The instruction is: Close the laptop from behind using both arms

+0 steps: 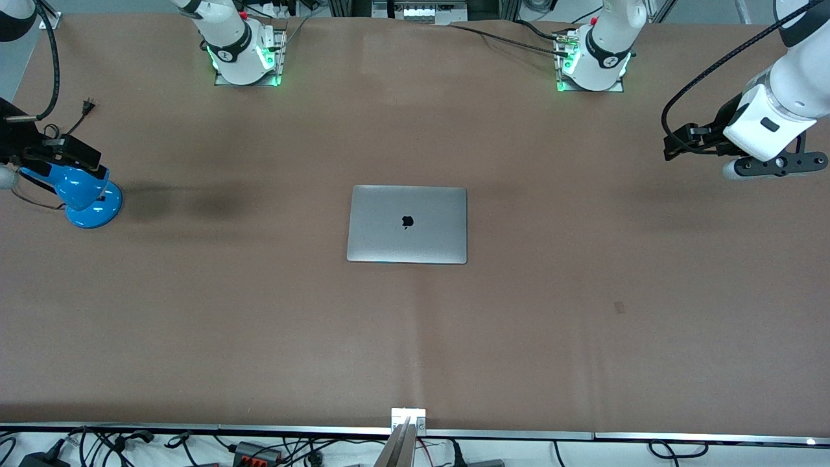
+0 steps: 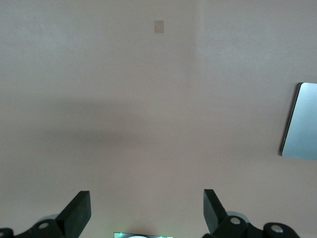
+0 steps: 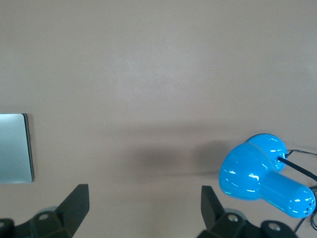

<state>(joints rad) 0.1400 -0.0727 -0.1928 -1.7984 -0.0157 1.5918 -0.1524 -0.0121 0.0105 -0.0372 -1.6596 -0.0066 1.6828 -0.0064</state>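
The silver-grey laptop lies shut and flat at the middle of the table, lid up with the black apple logo showing. Its edge shows in the left wrist view and in the right wrist view. My left gripper hangs above the table at the left arm's end, well away from the laptop; it is open and empty. My right gripper is above the right arm's end of the table, over a blue lamp; it is open and empty.
A blue desk lamp with a black cord stands at the right arm's end, just below my right gripper; it also shows in the right wrist view. A small brown mark is on the brown table cover. Both arm bases stand along the table's edge farthest from the front camera.
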